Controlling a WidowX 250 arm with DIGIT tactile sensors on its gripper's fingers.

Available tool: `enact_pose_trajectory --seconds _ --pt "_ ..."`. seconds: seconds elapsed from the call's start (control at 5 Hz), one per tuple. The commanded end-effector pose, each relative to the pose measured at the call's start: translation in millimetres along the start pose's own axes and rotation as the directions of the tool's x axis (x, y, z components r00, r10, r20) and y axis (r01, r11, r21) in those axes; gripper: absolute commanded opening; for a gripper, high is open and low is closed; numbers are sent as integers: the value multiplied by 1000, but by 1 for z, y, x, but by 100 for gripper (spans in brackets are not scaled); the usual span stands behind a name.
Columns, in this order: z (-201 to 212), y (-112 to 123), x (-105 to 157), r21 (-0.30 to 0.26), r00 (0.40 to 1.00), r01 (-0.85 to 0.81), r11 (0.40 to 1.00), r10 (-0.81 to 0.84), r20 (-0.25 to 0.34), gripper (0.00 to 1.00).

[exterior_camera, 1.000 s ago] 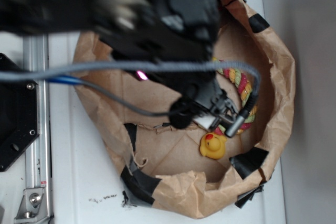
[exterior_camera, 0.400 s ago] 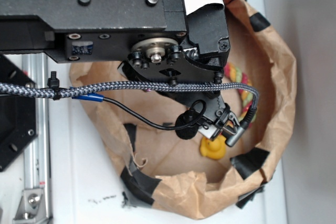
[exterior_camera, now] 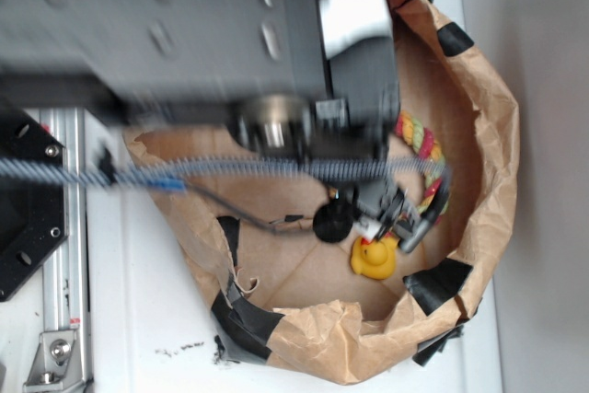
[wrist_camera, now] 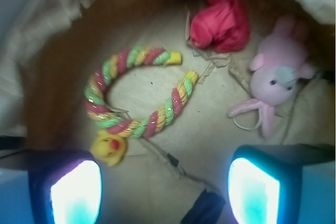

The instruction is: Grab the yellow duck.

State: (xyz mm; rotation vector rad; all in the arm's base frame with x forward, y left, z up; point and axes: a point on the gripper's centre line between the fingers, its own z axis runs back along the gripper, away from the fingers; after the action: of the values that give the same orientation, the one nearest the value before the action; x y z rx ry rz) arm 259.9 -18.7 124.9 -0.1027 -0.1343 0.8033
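White tabletop (exterior_camera: 138,319) (grey wall (exterior_camera: 543,227) beside)

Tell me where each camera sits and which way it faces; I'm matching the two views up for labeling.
Exterior: overhead, looking straight down on the paper-lined bin; the blurred black arm fills the top, hiding most of the gripper, above the yellow duck.
Wrist: on the arm, looking down into the bin between the open gripper and its two glowing fingers; the pink plush bunny and red cloth lie beyond.
Shared: the duck and the rope ring.
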Motion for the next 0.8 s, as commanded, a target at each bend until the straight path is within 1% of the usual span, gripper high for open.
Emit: enact_pose_trajectory --seconds 0.0,0.2,0.4,0.6 --pt "-24 -8 0 -52 997 74 996 -74 0 100" --pt "-40 -9 7 -71 998 52 996 -53 -15 100" --pt "-54 -13 9 -63 998 60 996 -61 -8 100" --pt "-64 -15 6 -42 997 74 996 -75 -25 100"
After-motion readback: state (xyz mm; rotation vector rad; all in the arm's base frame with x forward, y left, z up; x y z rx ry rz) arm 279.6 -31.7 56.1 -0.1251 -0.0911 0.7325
